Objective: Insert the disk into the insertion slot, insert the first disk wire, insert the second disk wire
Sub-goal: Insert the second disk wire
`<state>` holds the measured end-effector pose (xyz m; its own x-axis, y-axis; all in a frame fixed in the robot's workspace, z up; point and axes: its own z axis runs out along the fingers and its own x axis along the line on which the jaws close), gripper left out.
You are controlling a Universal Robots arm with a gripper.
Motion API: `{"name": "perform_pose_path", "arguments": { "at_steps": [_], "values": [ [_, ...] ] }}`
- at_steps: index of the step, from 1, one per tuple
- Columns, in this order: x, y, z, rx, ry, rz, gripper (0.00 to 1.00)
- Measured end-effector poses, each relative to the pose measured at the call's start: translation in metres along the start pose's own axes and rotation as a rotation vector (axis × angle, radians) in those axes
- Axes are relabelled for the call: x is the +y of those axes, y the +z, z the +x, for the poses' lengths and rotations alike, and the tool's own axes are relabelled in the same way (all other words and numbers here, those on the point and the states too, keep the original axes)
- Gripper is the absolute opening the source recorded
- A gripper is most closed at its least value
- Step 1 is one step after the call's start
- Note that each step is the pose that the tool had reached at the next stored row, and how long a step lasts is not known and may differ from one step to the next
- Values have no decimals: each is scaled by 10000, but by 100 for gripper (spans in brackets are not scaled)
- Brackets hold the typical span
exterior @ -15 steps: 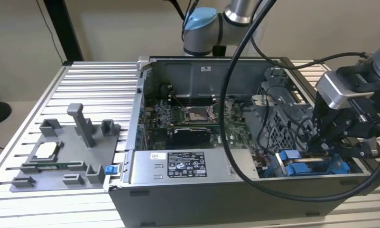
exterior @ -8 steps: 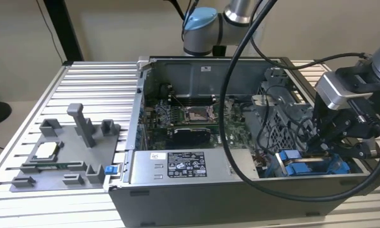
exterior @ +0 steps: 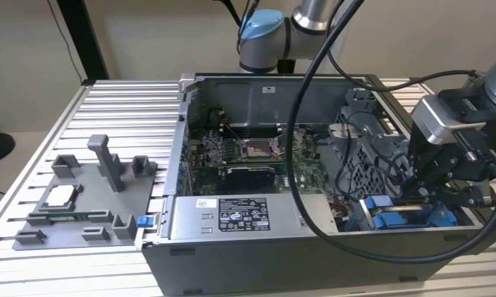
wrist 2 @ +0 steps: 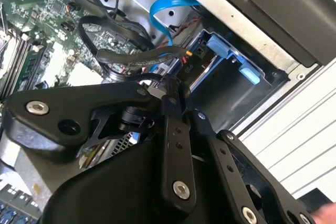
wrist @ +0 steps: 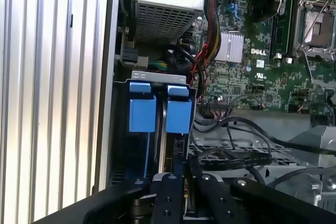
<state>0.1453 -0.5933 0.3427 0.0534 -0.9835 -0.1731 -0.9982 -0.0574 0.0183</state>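
Down inside the open computer case point(exterior: 256, 247), the jaws point(wrist 2: 170, 95) sit pinched together on a black wire point(wrist 2: 139, 55). Just ahead of them the disk point(wrist: 159, 114) already sits in the insertion slot point(wrist: 157, 77), so the wire's plug is held near the disk's connector end.

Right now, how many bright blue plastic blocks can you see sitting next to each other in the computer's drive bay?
2. In the first wrist view, one blue block and a second blue block stand side by side in the drive bay, beside the circuit board. More may be hidden.

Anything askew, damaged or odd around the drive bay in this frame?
Nothing stands out. The gripper hangs over the blue-railed insertion slot at the case corner; the loose black cables beside it look undamaged.
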Motion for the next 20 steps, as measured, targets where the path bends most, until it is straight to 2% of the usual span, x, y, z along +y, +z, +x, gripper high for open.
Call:
{"name": "perform_pose_path", "arguments": {
  "at_steps": [9, 15, 17, 18, 20],
  "values": [
    [-2, 38, 7, 4, 21, 34, 0],
    [-2, 124, 22, 14, 48, 41, 0],
    [-4, 126, 21, 18, 48, 41, 0],
    [-5, 134, 21, -8, 46, 43, 100],
    [-6, 113, 19, -37, 44, 44, 100]
  ]
}}
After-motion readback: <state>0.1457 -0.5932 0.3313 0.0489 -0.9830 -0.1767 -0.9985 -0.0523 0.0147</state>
